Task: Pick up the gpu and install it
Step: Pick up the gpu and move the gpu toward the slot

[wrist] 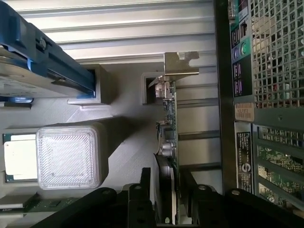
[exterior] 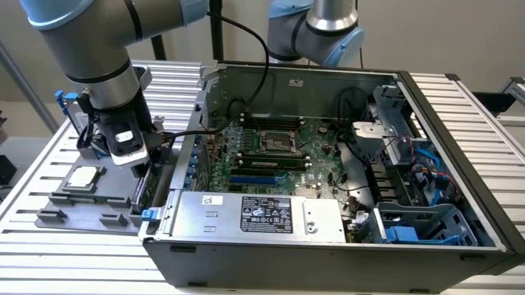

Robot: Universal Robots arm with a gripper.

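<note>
Arm: the grey robot arm (exterior: 98,67) reaches down on the exterior view's left, over the grey tray (exterior: 82,215) beside the open computer case (exterior: 328,258).
Gripper: the gripper (wrist: 166,175) is low over the tray, right at the gpu.
Fingers: the black fingers (wrist: 145,187) are spread, with one on each side of the card. A thin gap shows next to the card, so they are not squeezing it.
Where the gpu is: the gpu (wrist: 169,137) stands in the tray, at the edge nearest the case. It is just beside the case wall but outside the case.
How it stands: it is up on its thin edge, not lying flat.
Long way: its long side runs beside the case wall. It goes from between the fingers straight out to the far end.
Which way it points: the silver bracket (wrist: 181,64) is at the end far from the gripper, and it sits by a small grey holder on the tray.
Faces: the green board side faces the case. The side with the little parts faces the middle of the tray.
Other things in the tray: a hard drive with blue rails (wrist: 47,61) and a square chip (wrist: 18,156) are also there, well apart from the gpu.
Inside the case: the green main board (exterior: 271,147) lies flat on the bottom.
</note>
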